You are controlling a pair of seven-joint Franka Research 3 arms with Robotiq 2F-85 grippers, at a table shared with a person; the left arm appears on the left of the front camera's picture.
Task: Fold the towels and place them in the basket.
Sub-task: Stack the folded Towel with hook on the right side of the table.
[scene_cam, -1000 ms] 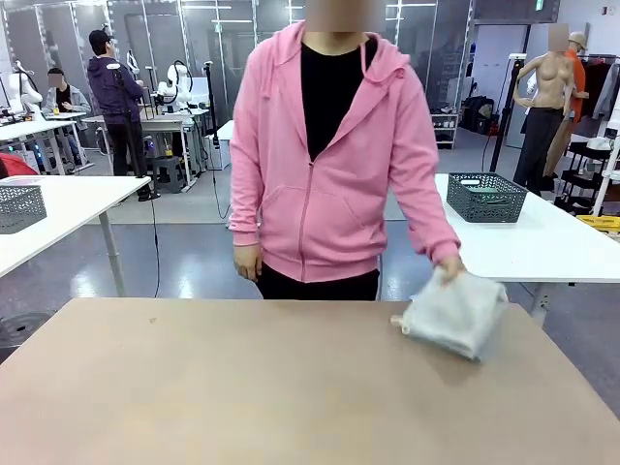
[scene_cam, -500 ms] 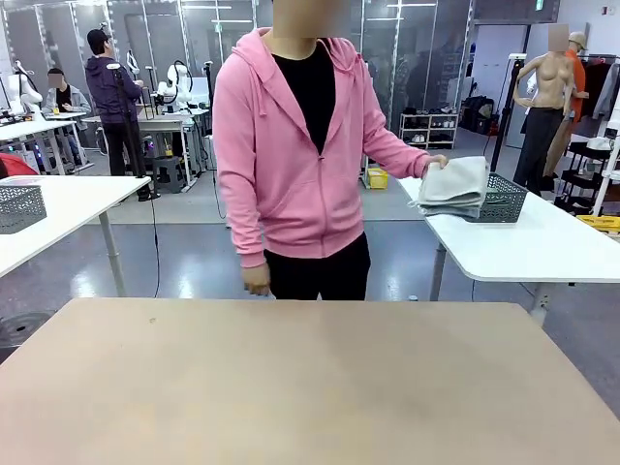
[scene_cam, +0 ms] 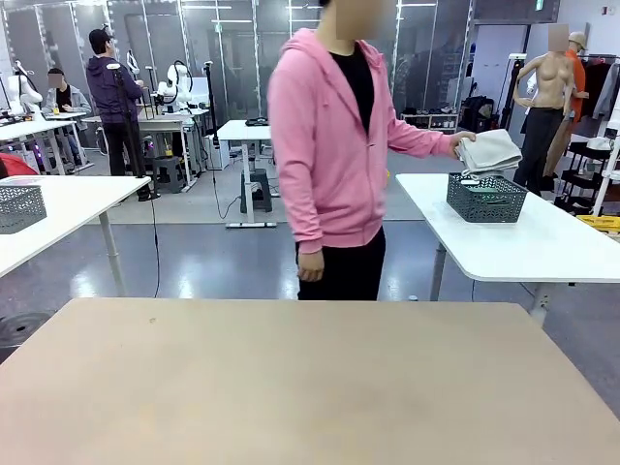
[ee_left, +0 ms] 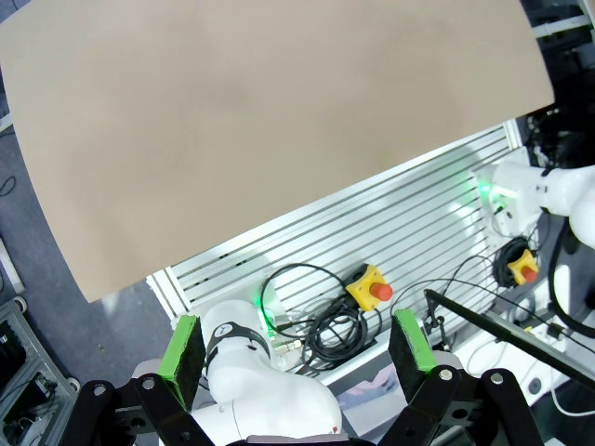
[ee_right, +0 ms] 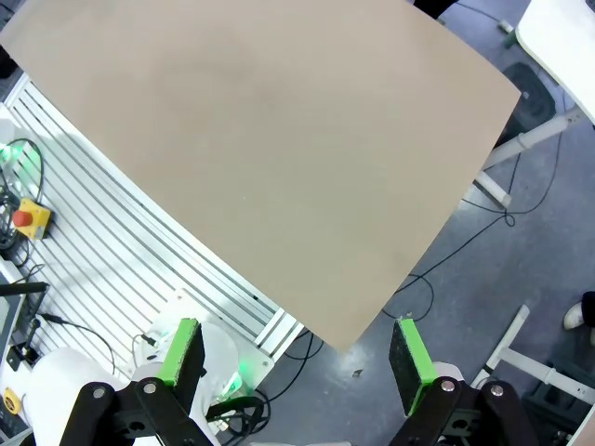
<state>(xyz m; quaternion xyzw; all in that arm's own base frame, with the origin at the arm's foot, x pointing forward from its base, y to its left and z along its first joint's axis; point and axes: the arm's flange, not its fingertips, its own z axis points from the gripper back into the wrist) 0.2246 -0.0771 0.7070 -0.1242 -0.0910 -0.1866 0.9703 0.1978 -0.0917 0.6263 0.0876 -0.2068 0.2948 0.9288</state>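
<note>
Beyond the far edge of the bare tan rectangular work table (scene_cam: 291,378), a person in a pink zip hoodie (scene_cam: 334,145) stands turned toward a white side table (scene_cam: 542,237). The person's hand (scene_cam: 461,144) holds a stack of folded cream and pale terry towels (scene_cam: 491,151) directly above the dark grey lattice-mesh plastic basket (scene_cam: 486,197); whether the stack touches the rim cannot be told. The basket sits on the white side table, well apart from both claws. The person's other hand (scene_cam: 310,266) hangs at the side.

Left wrist view: the left gripper (ee_left: 299,346) is released, its green-padded fingers (ee_left: 182,348) spread wide with nothing between them. Past the fingertips lie a white slatted rail base (ee_left: 390,223), a coil of black cable (ee_left: 321,311) and a yellow box with a red stop button (ee_left: 370,286); the tan table surface lies further ahead of the claw. A white arm link (ee_left: 260,376) sits low between the fingers.

Right wrist view: the right gripper (ee_right: 296,351) is likewise released, green pads (ee_right: 409,353) wide apart and gripping nothing. Ahead of it is the tan table's near corner, with grey floor and a loose black cable (ee_right: 465,246) to one side.
</note>
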